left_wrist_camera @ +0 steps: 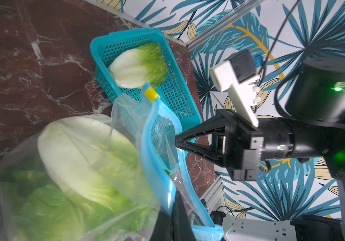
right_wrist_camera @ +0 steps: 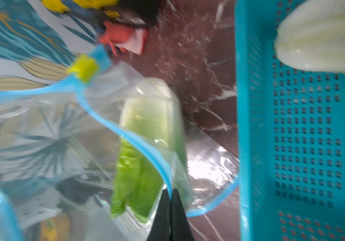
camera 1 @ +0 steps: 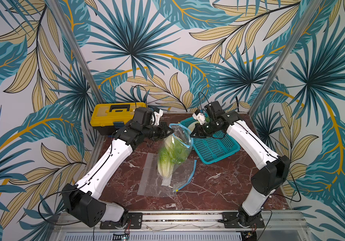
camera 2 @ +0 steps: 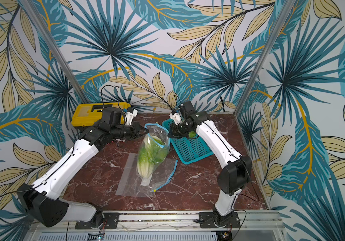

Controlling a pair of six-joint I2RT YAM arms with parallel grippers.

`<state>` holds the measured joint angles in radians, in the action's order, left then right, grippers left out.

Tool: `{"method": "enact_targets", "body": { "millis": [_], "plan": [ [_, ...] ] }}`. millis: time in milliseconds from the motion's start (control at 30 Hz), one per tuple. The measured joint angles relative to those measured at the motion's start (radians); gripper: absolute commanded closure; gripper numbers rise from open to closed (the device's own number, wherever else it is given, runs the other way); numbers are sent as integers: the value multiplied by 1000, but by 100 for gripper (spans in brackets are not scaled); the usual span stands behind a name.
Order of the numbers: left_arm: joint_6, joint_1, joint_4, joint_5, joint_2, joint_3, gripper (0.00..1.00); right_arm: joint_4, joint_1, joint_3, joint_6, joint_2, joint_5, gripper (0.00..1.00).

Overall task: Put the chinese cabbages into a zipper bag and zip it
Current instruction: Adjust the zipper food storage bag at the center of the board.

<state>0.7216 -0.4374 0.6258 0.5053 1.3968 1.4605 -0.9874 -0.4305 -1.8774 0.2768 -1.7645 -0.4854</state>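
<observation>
I have the zipper bag (camera 1: 183, 133) strung between both arms at the centre of both top views. The left gripper (camera 1: 170, 131) is pressed together on the left side of its blue zip rim. The right gripper (left_wrist_camera: 177, 141) pinches the opposite side, and at the lower edge of the right wrist view its jaws are closed flat on the blue strip. I judge that holding the rim at two points keeps the mouth raised and spread, so nothing slides out and another head can go in. Two of the chinese cabbages (camera 1: 170, 158) hang inside, and their weight drags the film down onto a second, empty bag (camera 1: 146, 179) lying flat on the marble table (camera 1: 219, 187). The third cabbage (left_wrist_camera: 138, 66) lies in the teal basket (left_wrist_camera: 125, 34), upper middle of the left wrist view, just beside the bag's mouth. The yellow slider (left_wrist_camera: 151, 95) sits at one end of the open zip, so I take it that zipping is not yet begun. A yellow toolbox (camera 1: 113, 116) stands at the back left, apart from the work. I can read no brand or writing anywhere, and a dark label on the toolbox in the right wrist view is too blurred to read.
</observation>
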Motion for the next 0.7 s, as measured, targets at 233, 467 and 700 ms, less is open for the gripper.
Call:
{"method": "enact_targets", "body": {
  "millis": [233,467,700],
  "plan": [
    [2,-123,-19,-21,26,71,100,26,-49,-229,51,12,-126,100],
    [44,-99,-170,0,50,-32,100,-28,-48,-192,17,-17,-66,93],
    [83,-77,-258,39,163,-38,100,-40,-18,-111,-18,-42,-86,55]
  ]
}}
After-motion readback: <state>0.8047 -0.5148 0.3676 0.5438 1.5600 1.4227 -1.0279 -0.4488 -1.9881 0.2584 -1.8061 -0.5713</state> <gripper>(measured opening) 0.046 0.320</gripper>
